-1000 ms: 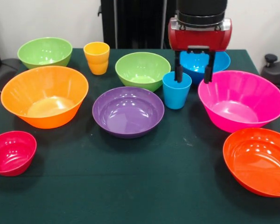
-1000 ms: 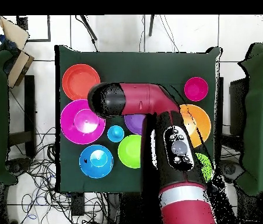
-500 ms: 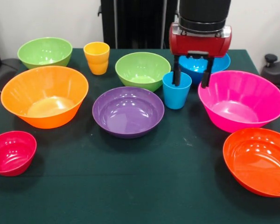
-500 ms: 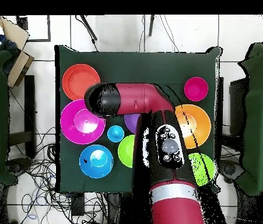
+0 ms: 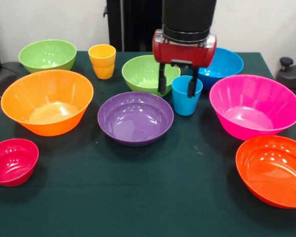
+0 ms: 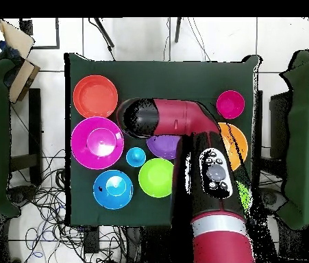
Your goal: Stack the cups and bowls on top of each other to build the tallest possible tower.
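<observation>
Claw (image 5: 176,86) spread open, holding nothing. I've got it hanging off-centre: right finger shows in front of light blue cup (image 5: 186,101), left finger toward far green bowl (image 5: 148,74). Cup upright, mid-table, right of purple bowl (image 5: 135,118). Reckon move back and down needed to straddle rim.

From above, the arm (image 6: 208,171) covers most of the purple bowl (image 6: 158,146) and half the orange bowl (image 6: 239,144); the far green bowl is mostly hidden, the yellow cup entirely. Out front, the red-orange bowl (image 5: 274,170) runs off the right edge and the blue bowl (image 5: 224,61) sits partly behind the wrist.
</observation>
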Available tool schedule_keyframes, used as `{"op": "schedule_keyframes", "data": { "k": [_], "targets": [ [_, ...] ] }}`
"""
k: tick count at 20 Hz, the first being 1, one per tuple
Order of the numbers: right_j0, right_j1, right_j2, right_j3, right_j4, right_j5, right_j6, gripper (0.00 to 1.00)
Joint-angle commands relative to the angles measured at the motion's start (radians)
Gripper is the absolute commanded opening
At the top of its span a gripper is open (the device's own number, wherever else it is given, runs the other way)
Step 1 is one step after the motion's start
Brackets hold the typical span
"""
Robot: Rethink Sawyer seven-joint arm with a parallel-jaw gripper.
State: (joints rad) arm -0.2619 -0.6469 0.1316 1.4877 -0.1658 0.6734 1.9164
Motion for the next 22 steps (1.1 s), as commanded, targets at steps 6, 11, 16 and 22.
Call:
{"op": "schedule_keyframes", "data": {
  "k": [6,11,16,22],
  "targets": [
    [-0.041,0.097,0.038,0.026,-0.039,-0.154,0.049,1.00],
    [-0.040,0.107,0.043,0.019,-0.027,-0.152,0.045,1.00],
    [-0.042,0.094,0.048,0.027,-0.015,-0.133,0.038,1.00],
    [-0.044,0.095,0.053,0.023,-0.011,-0.125,0.034,1.00]
  ]
}}
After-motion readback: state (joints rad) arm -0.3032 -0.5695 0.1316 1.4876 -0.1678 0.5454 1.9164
